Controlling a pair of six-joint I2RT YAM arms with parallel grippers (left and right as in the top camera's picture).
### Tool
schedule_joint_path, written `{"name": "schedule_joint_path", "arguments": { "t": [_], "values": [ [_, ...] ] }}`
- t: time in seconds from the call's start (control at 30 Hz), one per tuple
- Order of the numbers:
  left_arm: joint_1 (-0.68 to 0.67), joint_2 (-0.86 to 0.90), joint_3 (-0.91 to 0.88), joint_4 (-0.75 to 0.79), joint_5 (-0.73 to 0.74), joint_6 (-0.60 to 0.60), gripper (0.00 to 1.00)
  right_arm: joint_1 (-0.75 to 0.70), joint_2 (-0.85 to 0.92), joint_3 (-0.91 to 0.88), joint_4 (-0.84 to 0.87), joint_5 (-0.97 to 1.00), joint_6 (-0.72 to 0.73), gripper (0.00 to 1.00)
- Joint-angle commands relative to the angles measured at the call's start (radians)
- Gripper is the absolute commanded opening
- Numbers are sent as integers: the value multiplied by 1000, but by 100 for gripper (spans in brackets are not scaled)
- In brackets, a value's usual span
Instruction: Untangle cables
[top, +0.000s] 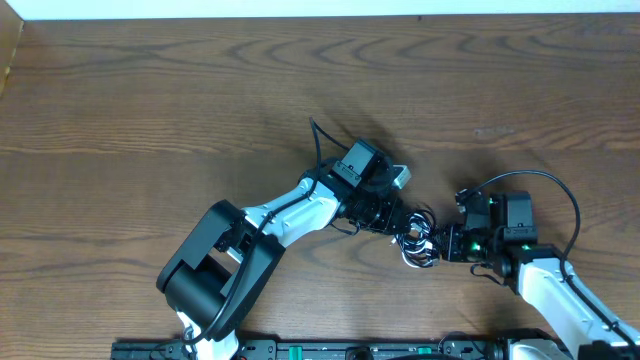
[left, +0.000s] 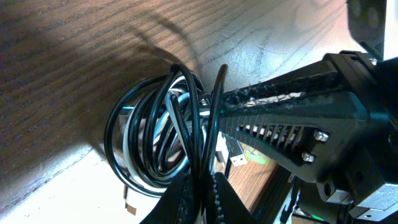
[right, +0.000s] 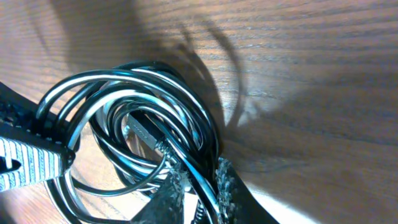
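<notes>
Cables (left: 155, 137), black and white, sit coiled between both pincers: left pincer (left: 203, 183) and right pincer (right: 196, 179) each nip strands. Untangling seems barely begun; loops not yet separated.

You have nothing to read here. No lettering, label, brand, number or sign can be made out on the cables (left: 147, 127), on the fingers (left: 280, 124) or on the table (top: 150, 100). The plug (right: 143, 130) among the cables is too blurred to tell any marking.
</notes>
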Motion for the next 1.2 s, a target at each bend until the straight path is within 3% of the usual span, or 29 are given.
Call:
{"name": "schedule_joint_path", "arguments": {
  "t": [0.0, 0.1, 0.23, 0.33, 0.47, 0.73, 0.77, 0.8, 0.83, 1.0, 1.17],
  "values": [
    [3, 2, 8, 1, 13, -8, 11, 6, 21, -13, 0, 17, 17, 8],
    [3, 2, 8, 1, 12, -7, 11, 6, 21, -13, 1, 18, 16, 1],
    [3, 2, 8, -9, -39, -4, 11, 6, 21, -13, -10, 54, 16, 1],
    [3, 2, 8, -60, -175, -5, 8, 6, 21, -13, -66, 192, 28, 1],
    [5, 2, 8, -168, -393, -19, 8, 4, 21, -13, -162, 439, 163, 1],
    [10, 2, 8, -229, -483, -28, 8, -10, 21, -13, -187, 473, 274, 1],
    [11, 2, 8, -228, -483, -28, 8, -10, 21, -13, -185, 472, 275, 4],
    [13, 2, 8, -228, -483, -28, 8, -10, 21, -13, -175, 466, 283, 19],
    [16, 0, 8, -228, -483, -27, 7, -10, 21, -13, -171, 457, 283, 25],
    [74, -74, 8, -231, -478, -27, 7, -10, 21, -13, -160, 436, 282, 27],
    [123, -269, 8, -228, -440, 7, 7, -10, 21, -13, -154, 434, 282, 45]
  ]
}}
